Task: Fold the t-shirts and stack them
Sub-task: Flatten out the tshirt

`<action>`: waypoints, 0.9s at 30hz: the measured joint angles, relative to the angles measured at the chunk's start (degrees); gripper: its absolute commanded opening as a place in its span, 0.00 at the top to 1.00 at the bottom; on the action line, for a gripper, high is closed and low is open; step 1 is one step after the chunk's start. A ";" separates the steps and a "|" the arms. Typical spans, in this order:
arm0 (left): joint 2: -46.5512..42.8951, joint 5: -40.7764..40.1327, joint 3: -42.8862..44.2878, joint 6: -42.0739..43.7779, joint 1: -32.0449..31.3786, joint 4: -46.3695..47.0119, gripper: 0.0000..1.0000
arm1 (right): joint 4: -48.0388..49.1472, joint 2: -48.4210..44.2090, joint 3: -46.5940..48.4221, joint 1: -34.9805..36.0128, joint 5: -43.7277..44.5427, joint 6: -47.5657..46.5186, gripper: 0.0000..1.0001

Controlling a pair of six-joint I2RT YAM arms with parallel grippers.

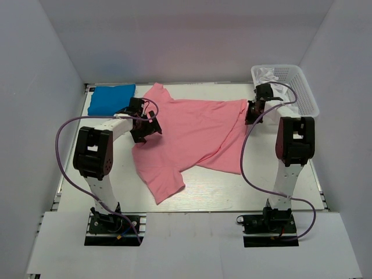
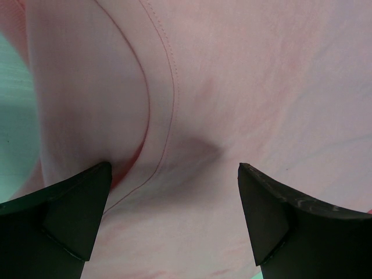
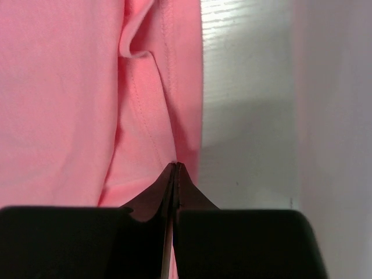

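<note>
From where I stand, the salmon-pink t-shirt (image 1: 192, 136) lies spread out across the middle of the bench (image 1: 232, 192), rumpled and at a slant. One sleeve points toward the far wall, and the other trails toward the near edge on the left. The blue t-shirt (image 1: 110, 99) sits folded into a small rectangle at the far left corner, just beside the pink one's sleeve. The left pincer (image 1: 148, 129) hangs over the pink shirt's left side with its jaws spread wide. In its wrist view the two dark fingers (image 2: 70, 203) stand well apart with nothing between them, above pink cloth crossed by a curved stitched seam. The right pincer (image 1: 253, 113) is down at the far right corner of the pink shirt. Its jaws are pressed tight together with no gap, right at the shirt's hemmed edge where the cloth meets the bare bench. I cannot tell whether any cloth is caught between the tips. A white plastic basket (image 1: 302, 87) stands in the far right corner, just behind that arm, with something pale inside.
</note>
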 measured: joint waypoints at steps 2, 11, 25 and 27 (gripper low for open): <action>0.02 -0.11 0.00 -0.20 0.00 0.00 0.00 | -0.96 -0.74 0.02 -0.33 0.44 -0.59 1.00; 0.26 -1.03 0.44 -0.59 -0.02 -0.42 0.00 | -3.06 -2.01 0.00 -0.70 3.76 -1.77 1.00; 0.28 -3.21 0.59 -0.61 -0.02 -1.03 0.00 | -5.99 -2.23 0.00 0.63 14.47 1.25 1.00; 0.28 -3.67 0.59 -0.61 -0.02 -1.18 0.00 | -6.43 -2.36 0.00 0.68 14.60 1.22 1.00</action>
